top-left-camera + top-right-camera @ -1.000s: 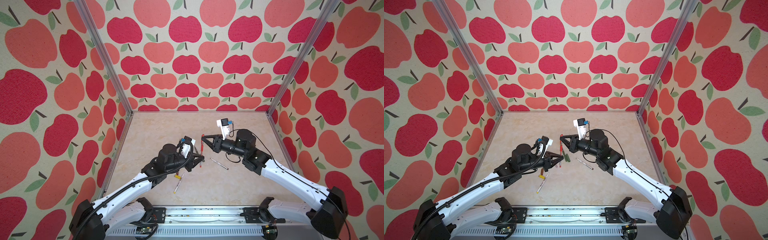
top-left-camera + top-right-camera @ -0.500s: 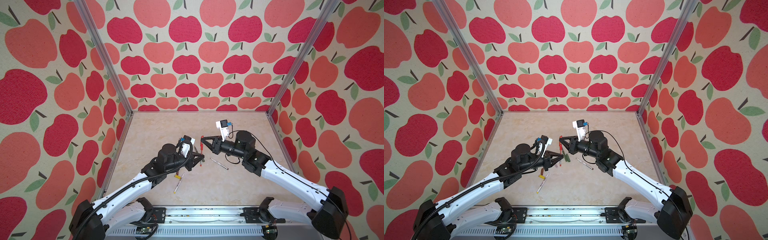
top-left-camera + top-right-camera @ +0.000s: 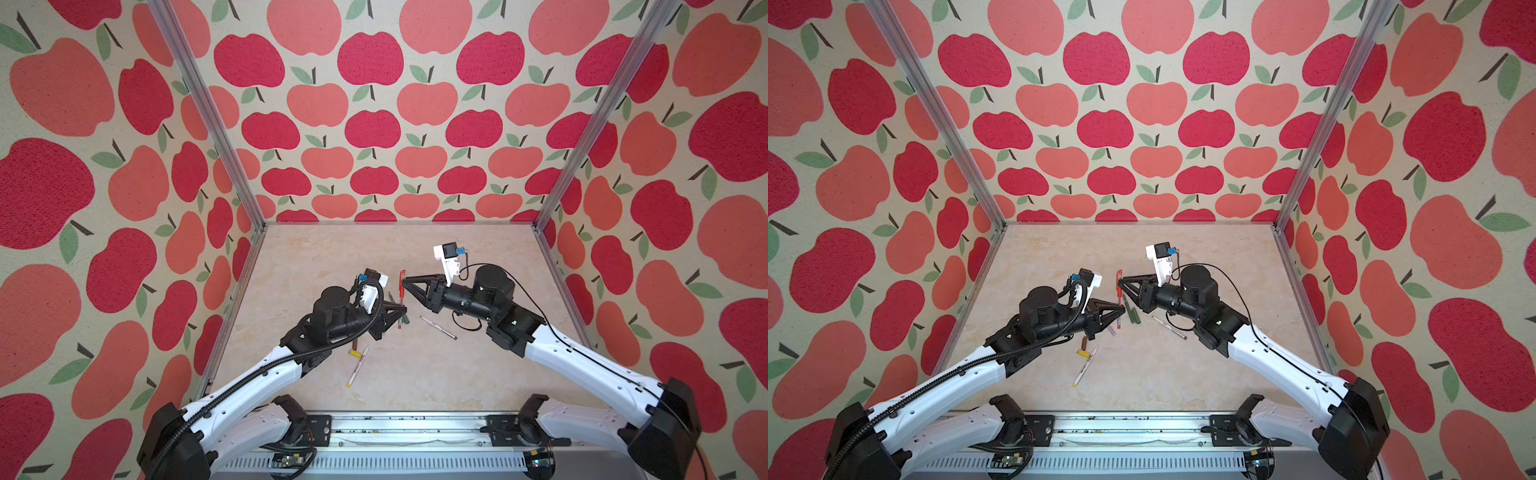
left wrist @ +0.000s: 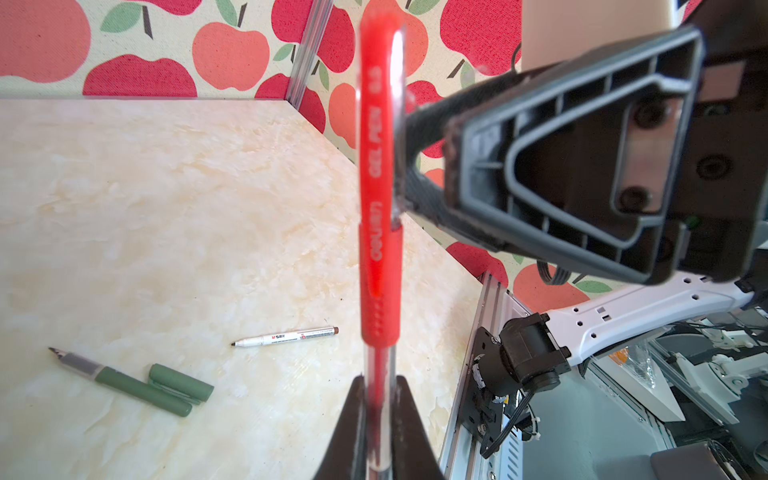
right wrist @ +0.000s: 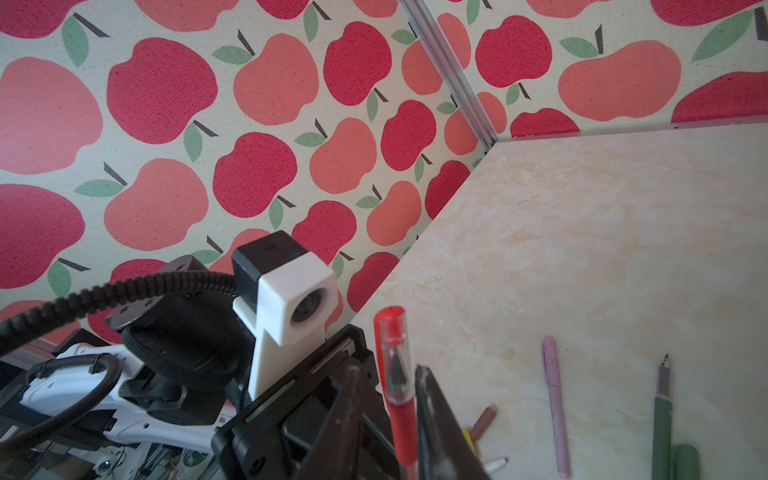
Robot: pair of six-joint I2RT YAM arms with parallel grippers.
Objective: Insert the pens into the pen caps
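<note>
My left gripper is shut on the clear lower barrel of the red pen and holds it above the table. The red pen cap sits over the pen's tip. In both top views my right gripper meets the pen from the right, with my left gripper just nearer. My right gripper stands open, its fingers slightly apart on either side of the cap. A green pen and green cap lie side by side on the table.
A white pen with a brown end lies right of centre. A lilac pen, a brown cap, a yellow cap and a white pen with a yellow end lie near my left arm. Apple-patterned walls enclose the table.
My right gripper's jaws have eased apart around the red cap. Both arms have hardly moved, and the left still holds the red pen.
</note>
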